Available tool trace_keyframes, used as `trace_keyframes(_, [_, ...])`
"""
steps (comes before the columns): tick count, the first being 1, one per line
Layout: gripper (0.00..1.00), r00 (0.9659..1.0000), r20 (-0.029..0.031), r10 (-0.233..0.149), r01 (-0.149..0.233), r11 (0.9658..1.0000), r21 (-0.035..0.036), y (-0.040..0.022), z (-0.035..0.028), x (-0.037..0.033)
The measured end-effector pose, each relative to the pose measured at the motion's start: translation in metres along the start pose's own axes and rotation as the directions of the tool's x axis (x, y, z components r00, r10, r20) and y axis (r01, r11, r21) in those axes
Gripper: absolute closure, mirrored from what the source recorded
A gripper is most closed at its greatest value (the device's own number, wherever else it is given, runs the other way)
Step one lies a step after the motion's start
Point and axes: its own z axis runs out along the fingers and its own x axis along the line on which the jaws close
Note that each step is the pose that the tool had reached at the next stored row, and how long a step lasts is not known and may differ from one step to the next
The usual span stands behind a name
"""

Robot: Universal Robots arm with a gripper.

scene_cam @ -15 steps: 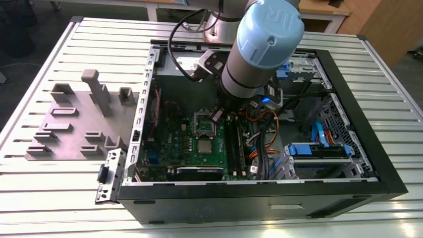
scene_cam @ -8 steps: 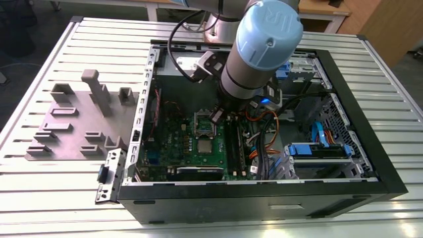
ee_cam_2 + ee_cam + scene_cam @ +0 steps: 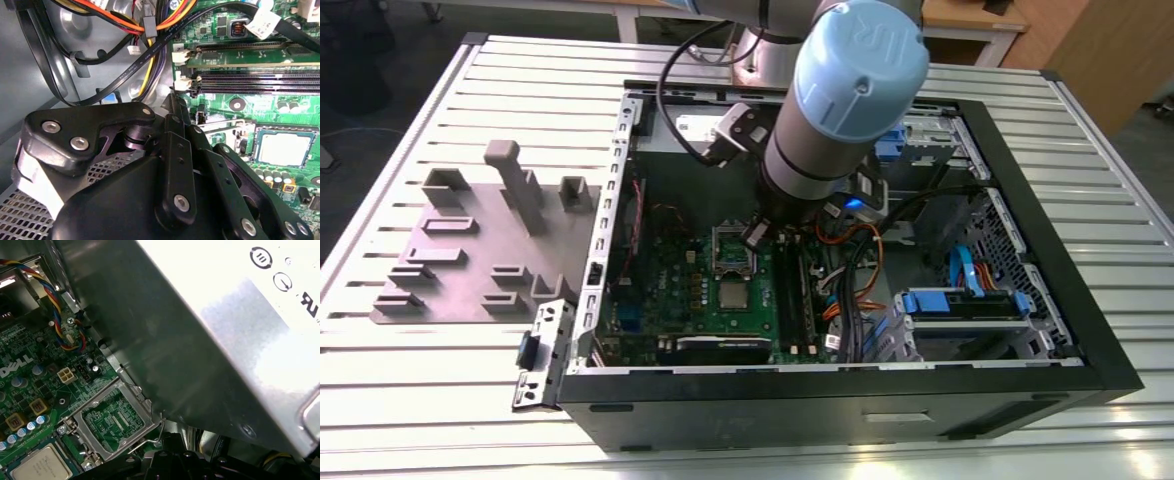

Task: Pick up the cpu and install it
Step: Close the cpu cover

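hovering beside the seated cpu [image 3: 285, 149], the claw [image 3: 176, 95] looks pressed together, empty.

Silver arm [image 3: 807, 150], pale-blue joint cap [image 3: 861, 75]

The gripper [image 3: 758, 236] hangs low inside the open computer case [image 3: 1014, 330], hemmed by the raised socket frame [image 3: 116, 419] just beside it, memory slots [image 3: 250, 65] and loose cables [image 3: 125, 37] close by, and open room above.
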Motion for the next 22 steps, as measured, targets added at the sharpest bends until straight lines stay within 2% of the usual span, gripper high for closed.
trace_keyframes(9, [0.89, 1.0, -0.0001, 0.0, 0.0, 1.0, 0.0001, 0.0012, -0.0021, 0.0001])
trace_keyframes(16, [0.89, 1.0, -0.0042, 0.0, 0.0, 1.0, 0.0031, 0.0017, -0.003, 0.0002])
trace_keyframes(22, [0.89, 1.0, -0.0053, 0.0, 0.0, 1.0, 0.0041, 0.0028, -0.0051, 0.0001])
